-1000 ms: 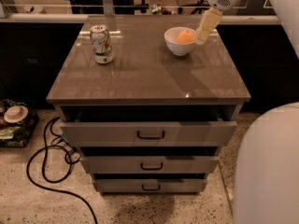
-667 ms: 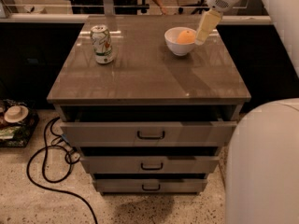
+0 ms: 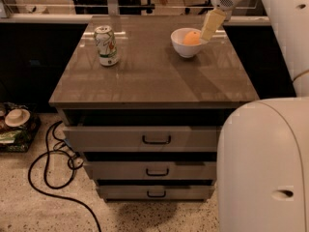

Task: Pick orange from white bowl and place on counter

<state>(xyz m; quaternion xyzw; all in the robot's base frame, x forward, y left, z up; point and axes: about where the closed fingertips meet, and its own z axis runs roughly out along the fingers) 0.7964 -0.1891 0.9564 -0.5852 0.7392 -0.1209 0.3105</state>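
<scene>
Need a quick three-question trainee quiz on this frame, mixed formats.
1. True or false: the orange lies in the white bowl.
2. Fill in: seen in the camera view, the soda can stands on the counter's back ____ part.
3. Where is the tool? A) over the soda can; B) at the bowl's right rim, beside the orange; C) resting on the counter's front edge.
Key: 1 true; 2 left; 3 B.

A green-and-white soda can (image 3: 106, 45) stands upright near the counter's (image 3: 154, 83) back left corner. Below its front edge, the top drawer (image 3: 111, 138) juts out. A black cable (image 3: 29, 170) loops on the floor.
</scene>
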